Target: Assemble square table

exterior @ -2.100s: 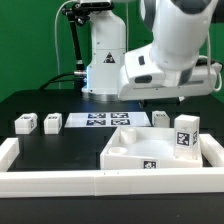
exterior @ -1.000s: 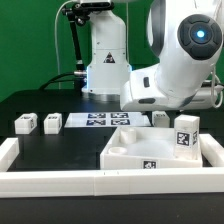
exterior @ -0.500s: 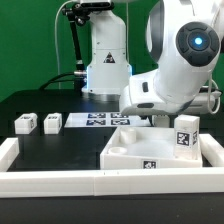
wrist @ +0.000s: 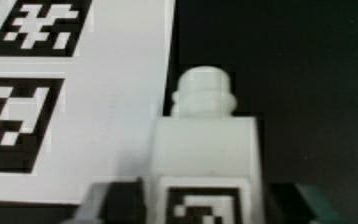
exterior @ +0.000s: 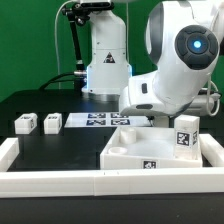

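Note:
The wrist view shows a white leg [wrist: 202, 130] lying on the black table, its threaded tip pointing away and a marker tag on its near end. My gripper [wrist: 208, 207] straddles that tagged end, one finger [wrist: 114, 205] on each side. Dark bands beside the leg hide whether the pads touch it. In the exterior view the arm [exterior: 170, 80] hangs low behind the square tabletop [exterior: 135, 150] and covers the gripper and most of this leg. Two more legs [exterior: 25, 123] [exterior: 52, 122] lie at the exterior view's left. Another leg [exterior: 186, 133] stands upright at the right.
The marker board [exterior: 100, 121] lies flat just beside the leg between my fingers, as the wrist view [wrist: 78, 90] shows. A long low white barrier wall [exterior: 100, 182] runs along the front and up both sides. The robot's base [exterior: 105, 60] stands at the back.
The arm has come down slightly over the leg behind the tabletop. The jaws have narrowed round the leg.

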`<state>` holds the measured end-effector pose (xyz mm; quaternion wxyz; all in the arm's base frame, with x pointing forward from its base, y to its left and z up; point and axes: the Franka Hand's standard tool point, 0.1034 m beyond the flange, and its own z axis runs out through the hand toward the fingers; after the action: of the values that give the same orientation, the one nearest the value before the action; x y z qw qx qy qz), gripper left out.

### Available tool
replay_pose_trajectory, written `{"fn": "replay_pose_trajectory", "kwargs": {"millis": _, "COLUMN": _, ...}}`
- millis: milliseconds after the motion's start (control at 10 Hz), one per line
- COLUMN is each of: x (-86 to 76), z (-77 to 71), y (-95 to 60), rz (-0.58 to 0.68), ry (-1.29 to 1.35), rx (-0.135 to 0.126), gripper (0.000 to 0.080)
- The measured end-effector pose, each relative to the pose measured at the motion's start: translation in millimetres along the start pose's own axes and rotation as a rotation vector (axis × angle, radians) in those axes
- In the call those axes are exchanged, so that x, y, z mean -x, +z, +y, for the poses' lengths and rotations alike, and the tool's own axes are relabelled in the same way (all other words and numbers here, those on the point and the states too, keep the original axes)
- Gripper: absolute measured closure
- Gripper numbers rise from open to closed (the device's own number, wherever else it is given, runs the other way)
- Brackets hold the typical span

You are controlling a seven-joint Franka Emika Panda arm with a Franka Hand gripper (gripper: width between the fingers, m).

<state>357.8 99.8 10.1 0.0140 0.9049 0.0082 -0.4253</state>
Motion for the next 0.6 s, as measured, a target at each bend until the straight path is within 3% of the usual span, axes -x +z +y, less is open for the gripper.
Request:
{"fn": "replay_pose_trajectory", "kwargs": {"millis": 100, "x": -0.1, "z": 0.4, "y": -0.1, "rz": 0.0, "ry": 0.001, "rx": -0.001, "gripper": 0.0514}}
{"fn": "replay_pose_trajectory", "kwargs": {"millis": 600, "x": -0.1, "z": 0.7, "y": -0.1, "rz": 0.0, "ry": 0.001, "rx": -0.002, "gripper": 0.0514}}
